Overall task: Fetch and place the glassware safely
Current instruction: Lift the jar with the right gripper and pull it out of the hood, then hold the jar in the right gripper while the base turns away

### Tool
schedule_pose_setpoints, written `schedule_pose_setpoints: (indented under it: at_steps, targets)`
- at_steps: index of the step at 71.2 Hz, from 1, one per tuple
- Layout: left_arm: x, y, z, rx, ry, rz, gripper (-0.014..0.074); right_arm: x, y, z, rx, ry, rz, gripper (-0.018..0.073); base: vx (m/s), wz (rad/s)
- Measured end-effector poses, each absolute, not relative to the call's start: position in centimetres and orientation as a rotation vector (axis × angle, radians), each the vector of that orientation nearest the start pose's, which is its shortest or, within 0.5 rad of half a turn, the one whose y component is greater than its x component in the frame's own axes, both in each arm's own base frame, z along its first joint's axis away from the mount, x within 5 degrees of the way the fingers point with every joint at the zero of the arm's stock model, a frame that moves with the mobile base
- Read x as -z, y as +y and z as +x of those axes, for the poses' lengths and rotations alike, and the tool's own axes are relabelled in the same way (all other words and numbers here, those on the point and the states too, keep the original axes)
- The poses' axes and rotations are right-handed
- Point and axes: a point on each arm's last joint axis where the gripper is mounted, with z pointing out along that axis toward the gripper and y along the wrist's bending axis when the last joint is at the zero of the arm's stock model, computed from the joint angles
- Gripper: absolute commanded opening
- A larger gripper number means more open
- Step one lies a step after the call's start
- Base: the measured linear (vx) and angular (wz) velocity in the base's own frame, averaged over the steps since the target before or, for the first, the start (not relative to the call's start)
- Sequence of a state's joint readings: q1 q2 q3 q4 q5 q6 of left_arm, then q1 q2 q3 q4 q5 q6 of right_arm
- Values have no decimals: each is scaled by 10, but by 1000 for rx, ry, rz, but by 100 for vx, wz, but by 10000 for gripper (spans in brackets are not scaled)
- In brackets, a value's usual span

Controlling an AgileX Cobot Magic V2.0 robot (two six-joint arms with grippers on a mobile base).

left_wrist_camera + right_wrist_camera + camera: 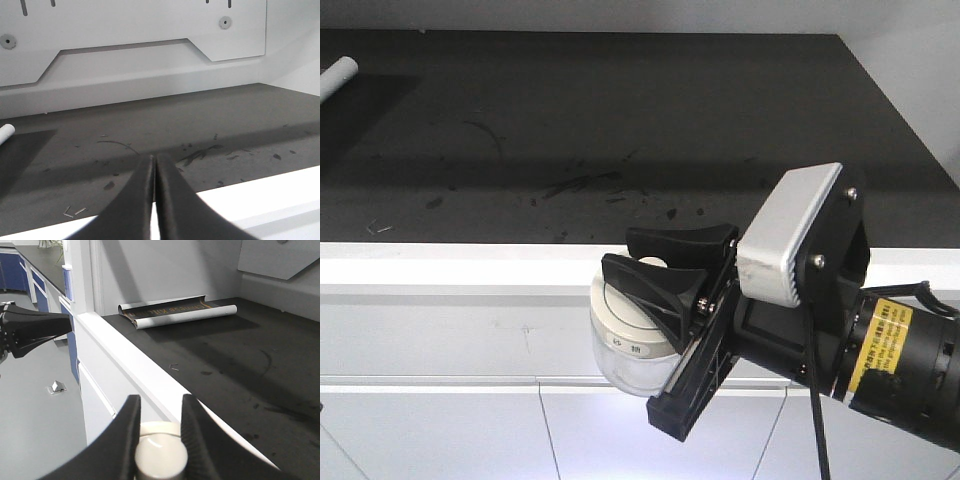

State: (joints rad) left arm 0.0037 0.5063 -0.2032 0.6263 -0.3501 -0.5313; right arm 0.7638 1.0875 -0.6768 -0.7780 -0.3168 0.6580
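The glassware [620,345], a squat clear jar with a cream-white lid, hangs in the air in front of the counter's white front edge [470,265]. My right gripper [620,252] is shut on the lid's central knob from the side. In the right wrist view the two black fingers of that gripper [161,400] clamp the round knob of the jar [161,455]. My left gripper [152,157] is shut with nothing in it, its tips pressed together over the counter's edge. Its black fingers [30,327] show at the left of the right wrist view.
The dark, scuffed countertop [620,130] lies behind the white edge. A white tube [335,78] rests at its far left. A rolled sheet [175,315] lies along the counter's end wall. White cabinet fronts [440,430] run below the edge.
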Motion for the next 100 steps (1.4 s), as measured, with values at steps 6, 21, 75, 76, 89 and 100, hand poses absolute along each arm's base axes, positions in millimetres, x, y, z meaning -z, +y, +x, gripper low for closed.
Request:
schedule_pose_setpoints:
  at_steps: [6, 21, 75, 76, 89, 100]
  targets:
    - [-268, -18, 110, 96, 1487, 209, 2, -324, 178, 157, -686, 1475, -863, -1, 0, 0]
    - [-268, -18, 110, 96, 1487, 209, 2, -324, 178, 157, -686, 1475, -863, -1, 0, 0]
    - [-268, -18, 110, 96, 1487, 209, 1, -324, 178, 157, -686, 1475, -863, -1, -7, 26]
    - [-268, -18, 110, 96, 1487, 209, 1, -324, 178, 157, -686, 1475, -863, -1, -12, 47]
    - [-268, -18, 110, 96, 1487, 209, 1, -324, 178, 157, -686, 1475, -863, -1, -13, 49]
    - [-268, -18, 110, 96, 1487, 209, 1, -324, 178, 157, -686, 1475, -863, -1, -14, 58]
